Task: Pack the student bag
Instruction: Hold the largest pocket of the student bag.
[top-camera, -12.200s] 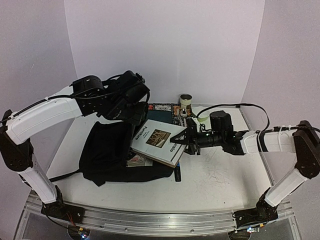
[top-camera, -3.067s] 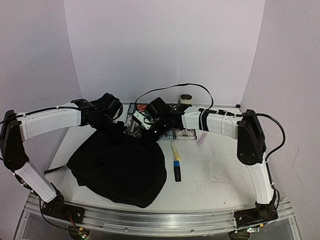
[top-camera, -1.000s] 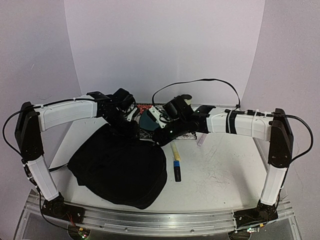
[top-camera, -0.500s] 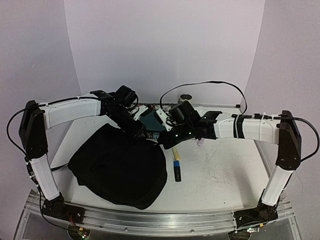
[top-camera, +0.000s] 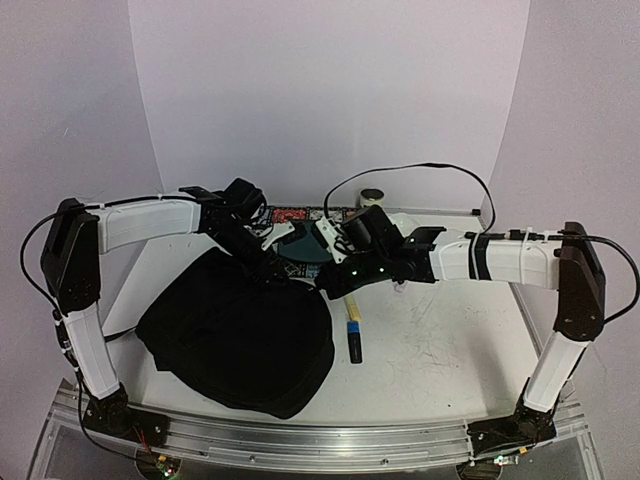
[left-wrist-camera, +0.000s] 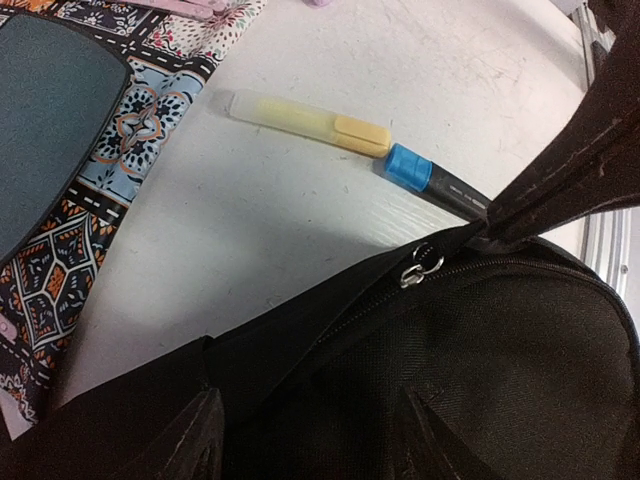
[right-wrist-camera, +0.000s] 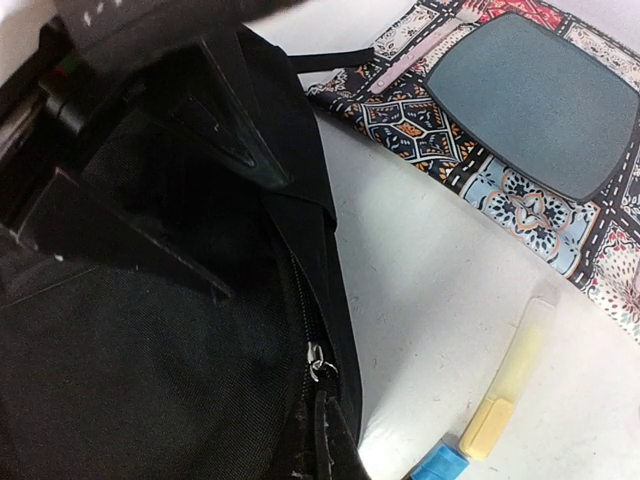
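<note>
Overhead, the student bag (top-camera: 235, 340) lies slumped on the worktop (top-camera: 450, 340), with both arms reaching to its far right corner. The left end effector (top-camera: 264, 257) is over the bag's far rim and the right end effector (top-camera: 326, 284) is at its right rim. A yellow highlighter (top-camera: 349, 303) and a blue-capped marker (top-camera: 354, 342) lie end to end just right of the bag, not yet packed. A patterned mat (top-camera: 300, 214) carrying a dark oval pad (top-camera: 305, 243) sits beyond the bag. From the left wrist, that end effector's fingers (left-wrist-camera: 195, 435) stand spread over the bag's cloth, released, with nothing visibly pinched. The zipper pull (left-wrist-camera: 420, 265) shows on the seam, and the other arm's dark tip meets the seam beside it. From the right wrist, the right end effector is clenched tight on the zipper line just by the pull; whether it has the tab or only cloth cannot be told. The likely trouble is that a tug along the zipper drags the whole soft bag instead of moving the slider, since nothing braces it. So thin a pinch may also slip off, and a sliding bag could shove the pens away.
</note>
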